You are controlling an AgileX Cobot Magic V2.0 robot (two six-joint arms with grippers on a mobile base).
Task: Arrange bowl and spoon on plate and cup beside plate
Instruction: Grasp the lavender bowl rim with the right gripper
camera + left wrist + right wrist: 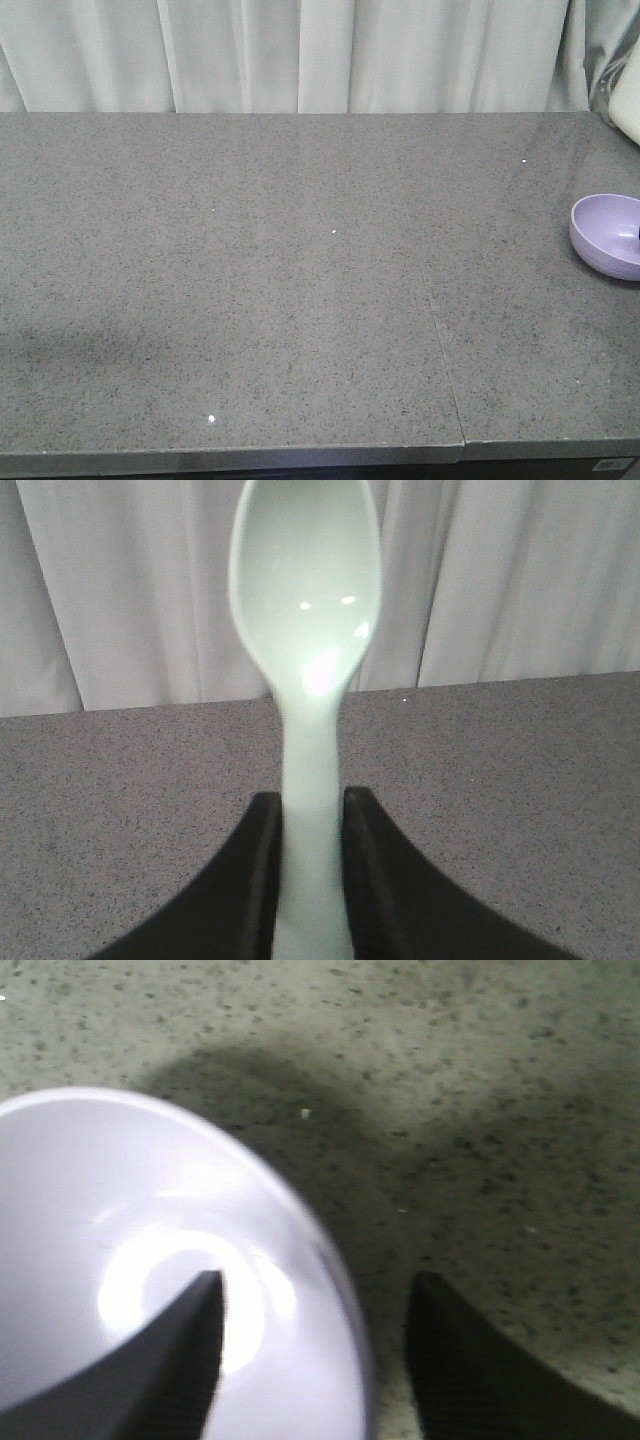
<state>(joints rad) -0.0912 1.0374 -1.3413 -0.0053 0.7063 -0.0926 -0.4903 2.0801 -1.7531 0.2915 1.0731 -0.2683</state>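
Note:
In the left wrist view my left gripper [312, 800] is shut on the handle of the pale mint spoon [305, 610]. The spoon sticks straight out ahead, scoop facing the camera, held above the table. The lavender bowl [607, 235] rests on the table at the far right edge of the front view. My right gripper [315, 1285] is open and straddles the rim of the bowl [120, 1260]: one finger is over the inside, the other over the table outside. The plate and the cup are out of view.
The grey speckled tabletop [300, 280] has a seam [440, 340] running front to back right of centre. White curtains [300, 50] hang behind it. A pale object [628, 95] pokes in at the upper right corner.

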